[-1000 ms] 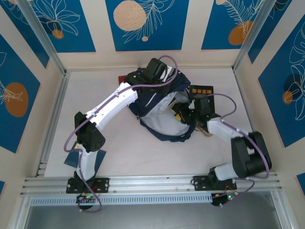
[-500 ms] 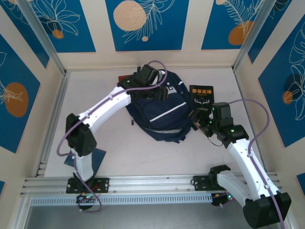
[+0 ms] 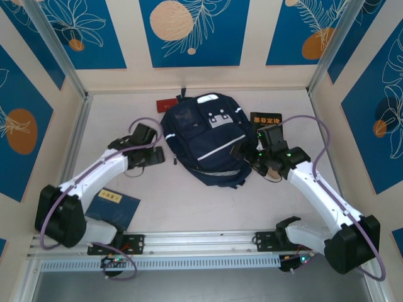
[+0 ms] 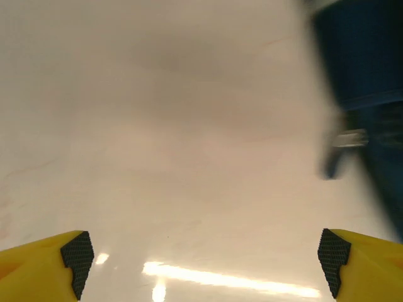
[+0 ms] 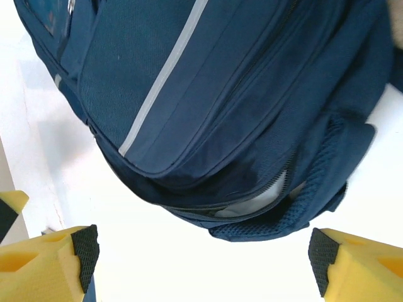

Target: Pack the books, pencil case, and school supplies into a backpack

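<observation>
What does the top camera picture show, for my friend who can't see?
A navy backpack lies on the table between the open left gripper and open right gripper. A black book with orange letters lies to its right, a blue book by the left arm's base, a red thing behind.

Backpack between books, perhaps touching one

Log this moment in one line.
left gripper open, empty | right gripper open, empty | large navy-blue fabric backpack lying on table | thin dark-blue book outside it
</observation>
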`<move>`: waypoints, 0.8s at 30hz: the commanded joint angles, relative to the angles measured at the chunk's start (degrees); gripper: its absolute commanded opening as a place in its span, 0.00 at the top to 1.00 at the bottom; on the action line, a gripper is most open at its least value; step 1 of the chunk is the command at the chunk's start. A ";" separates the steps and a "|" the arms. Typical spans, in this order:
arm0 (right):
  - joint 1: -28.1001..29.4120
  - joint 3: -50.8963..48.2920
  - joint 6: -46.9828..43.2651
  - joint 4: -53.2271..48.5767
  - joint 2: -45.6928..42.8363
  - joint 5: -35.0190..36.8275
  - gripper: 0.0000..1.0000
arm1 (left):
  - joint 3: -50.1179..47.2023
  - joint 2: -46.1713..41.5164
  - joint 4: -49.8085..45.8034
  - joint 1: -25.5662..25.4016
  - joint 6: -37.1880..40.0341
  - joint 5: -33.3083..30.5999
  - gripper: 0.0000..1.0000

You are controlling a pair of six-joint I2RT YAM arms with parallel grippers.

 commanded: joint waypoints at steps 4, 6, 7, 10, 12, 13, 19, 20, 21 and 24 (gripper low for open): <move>4.24 4.21 -0.05 1.02 5.18 1.47 0.11 | -12.68 -9.82 -5.41 9.09 -8.19 -0.97 0.04; 4.96 4.84 0.15 1.19 6.46 1.39 0.11 | -15.20 -11.16 -4.60 10.75 -9.26 0.64 0.04; 5.32 5.21 0.11 1.19 6.99 1.34 0.12 | -16.06 -11.52 -4.21 11.21 -9.66 1.03 0.04; 5.95 6.12 0.02 0.78 7.95 1.34 0.12 | -17.94 -11.13 -2.65 12.12 -10.11 1.87 0.03; 6.00 6.30 0.04 0.58 8.13 1.39 0.13 | -18.94 -10.07 -0.98 12.60 -10.35 3.70 0.03; 5.98 6.40 0.03 0.28 8.12 1.39 0.13 | -19.47 -9.30 -0.14 12.76 -10.33 5.28 0.03; 5.93 6.38 0.21 -0.70 7.62 1.63 0.14 | -21.97 -7.04 4.54 12.83 -11.09 11.41 0.03; 5.94 6.23 0.21 -0.69 7.46 1.70 0.14 | -22.15 -6.81 5.09 12.87 -11.00 12.22 0.03; 5.93 6.14 0.30 -0.79 7.43 1.73 0.14 | -22.40 -6.55 5.79 12.73 -10.66 13.34 0.03; 5.91 6.13 0.31 -0.74 7.51 1.74 0.14 | -22.63 -5.13 8.66 12.30 -9.40 17.34 0.03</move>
